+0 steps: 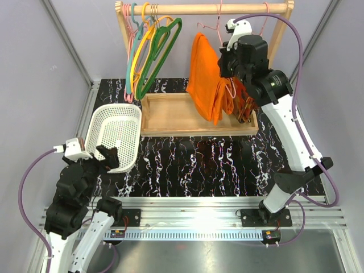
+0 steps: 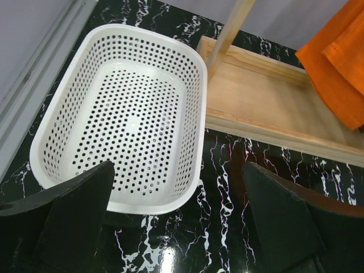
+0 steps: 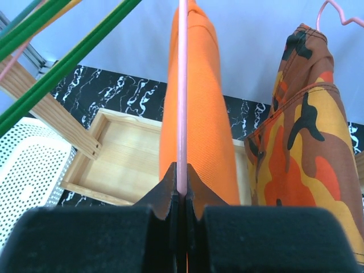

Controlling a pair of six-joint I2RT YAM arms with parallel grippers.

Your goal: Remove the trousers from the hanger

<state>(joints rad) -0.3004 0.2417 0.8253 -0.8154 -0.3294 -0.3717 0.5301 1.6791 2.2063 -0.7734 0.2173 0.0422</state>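
- Zero load in left gripper (image 1: pixel 96 151): gaped wide above white perforated plastic basket (image 2: pixel 196 114).
- Hung folded over thin pink wire hanger (image 3: pixel 182 85) at mid-rail: plain bright orange cloth trousers (image 1: pixel 202 74), long axis vertical, loose ends pointed down toward shallow wooden tray (image 1: pixel 170 114).
- Pinched fully shut on that wire: right gripper (image 3: pixel 181 183).
- Judged risky: could have unhooked hanger with a sideways tug, or snagged neighbouring camouflage garment (image 3: pixel 307 142).

White basket (image 1: pixel 119 106) left on marble table (image 1: pixel 199 165); spare hangers (image 1: pixel 147 51) on rail (image 1: pixel 187 8); camo garment (image 3: pixel 307 153) over wooden tray (image 1: pixel 170 116).
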